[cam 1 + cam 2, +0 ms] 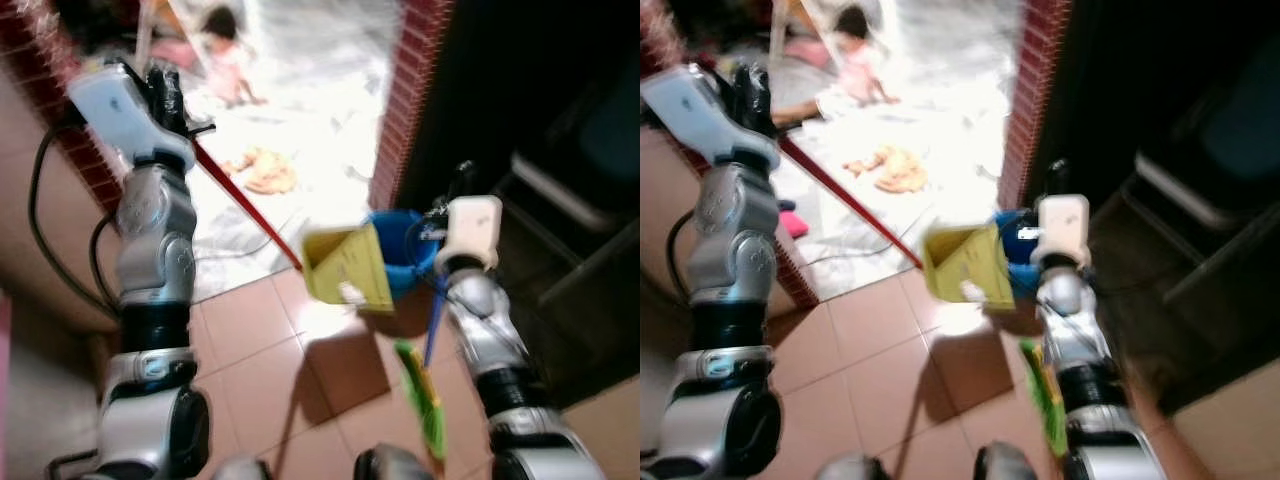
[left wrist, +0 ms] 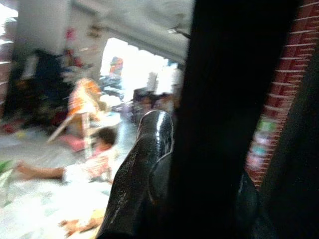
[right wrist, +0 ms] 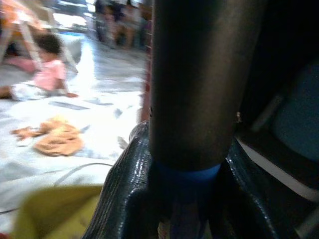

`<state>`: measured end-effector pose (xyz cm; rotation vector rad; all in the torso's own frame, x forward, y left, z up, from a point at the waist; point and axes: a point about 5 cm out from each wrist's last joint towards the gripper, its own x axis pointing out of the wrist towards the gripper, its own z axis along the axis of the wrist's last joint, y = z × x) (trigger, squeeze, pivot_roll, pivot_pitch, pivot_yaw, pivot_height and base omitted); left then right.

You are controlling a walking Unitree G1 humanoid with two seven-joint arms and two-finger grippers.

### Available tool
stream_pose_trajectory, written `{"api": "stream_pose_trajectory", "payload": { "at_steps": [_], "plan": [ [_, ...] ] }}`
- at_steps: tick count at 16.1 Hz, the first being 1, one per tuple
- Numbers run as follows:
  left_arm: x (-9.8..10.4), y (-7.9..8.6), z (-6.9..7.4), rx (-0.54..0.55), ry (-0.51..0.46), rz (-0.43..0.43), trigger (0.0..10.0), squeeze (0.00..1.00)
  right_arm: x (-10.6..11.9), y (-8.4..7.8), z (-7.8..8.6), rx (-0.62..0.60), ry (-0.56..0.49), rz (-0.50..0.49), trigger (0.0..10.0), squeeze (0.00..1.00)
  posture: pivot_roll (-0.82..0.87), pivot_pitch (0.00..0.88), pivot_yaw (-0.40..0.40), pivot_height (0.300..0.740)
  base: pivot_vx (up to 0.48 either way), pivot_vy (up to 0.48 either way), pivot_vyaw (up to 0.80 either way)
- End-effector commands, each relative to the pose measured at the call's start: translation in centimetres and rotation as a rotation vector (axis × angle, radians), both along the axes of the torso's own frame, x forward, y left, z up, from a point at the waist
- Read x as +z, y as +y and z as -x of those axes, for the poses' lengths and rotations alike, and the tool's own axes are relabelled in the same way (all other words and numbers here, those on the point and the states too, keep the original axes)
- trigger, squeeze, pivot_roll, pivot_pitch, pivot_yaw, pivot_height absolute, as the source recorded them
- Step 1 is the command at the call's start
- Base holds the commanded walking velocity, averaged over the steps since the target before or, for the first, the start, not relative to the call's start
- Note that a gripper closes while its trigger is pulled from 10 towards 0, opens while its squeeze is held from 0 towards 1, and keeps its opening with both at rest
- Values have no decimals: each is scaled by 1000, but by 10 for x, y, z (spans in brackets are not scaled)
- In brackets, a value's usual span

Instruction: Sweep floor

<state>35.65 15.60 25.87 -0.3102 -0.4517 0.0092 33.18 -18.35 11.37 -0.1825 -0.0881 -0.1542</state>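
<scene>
Two silver arms, rounded segmented shells with black joint bands between sections. Left arm (image 1: 150,300): glossy dark ring at lower joint, black cables (image 1: 45,230) looping alongside it. White boxy wrist module (image 1: 125,105) above left forearm, black fingers (image 1: 165,95) beyond it. Right arm (image 1: 495,350): same silver shell, white rounded wrist block (image 1: 472,232). Wrist views: finger surfaces (image 3: 124,194) glossy black, leathery-textured.

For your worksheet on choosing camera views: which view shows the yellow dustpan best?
The left eye view: the yellow dustpan shows whole on its red handle. The right eye view shows it much the same; the right wrist view catches a blurred yellow corner.
</scene>
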Motion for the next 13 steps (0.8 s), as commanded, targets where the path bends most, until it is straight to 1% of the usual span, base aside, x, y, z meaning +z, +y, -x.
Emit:
{"api": "stream_pose_trajectory", "payload": {
  "at_steps": [1, 4, 5, 9, 11, 12, 13],
  "plan": [
    [27, 4, 5, 5, -110, 48, 10000, 0, 7, 7, -3, 30, -31, 8, 10000, 0, -55, 35, 23, 740, 277, 0, 0],
    [26, 3, 4, 3, -107, 46, 10000, 0, 8, 10, -4, 46, -37, 11, 10000, 0, -59, 36, 26, 740, 430, 0, 0],
    [24, 2, 3, 3, -96, 54, 10000, 0, 8, 10, -3, 47, -34, 25, 10000, 0, -59, 37, 26, 740, 461, 0, 0],
    [19, 1, 3, 13, -81, 52, 10000, 0, 5, 11, -1, 55, -25, 23, 10000, 0, -62, 38, 27, 740, 457, 0, 0],
    [24, 0, 4, 32, -115, -8, 10000, 0, 4, 13, 0, 62, -24, 24, 10000, 0, -62, 40, 29, 740, 441, 0, 0],
    [26, -4, 5, 33, -122, -17, 10000, 0, 4, 15, 0, 69, -24, 25, 10000, 0, -61, 38, 26, 740, 431, 0, 0],
    [27, -3, 5, 47, -127, -27, 10000, 0, 4, 16, -1, 75, -26, 23, 10000, 0, -62, 38, 26, 740, 428, 0, 0]
  ]
}}
